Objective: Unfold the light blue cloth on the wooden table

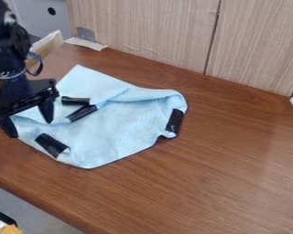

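Cloth (118,128) partly beneath end effector (29,122)

We count 1 light blue cloth (115,130), 4 short black strips (52,145) on the cloth and 1 brown wooden tabletop (228,160).

Gripper (31,129) | jaws apart | at blue cloth (118,130) (rather rumpled, that) | wooden tabletop (235,164)

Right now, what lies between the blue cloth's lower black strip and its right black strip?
In the camera view, only bare blue cloth lies between the lower black strip and the right black strip.
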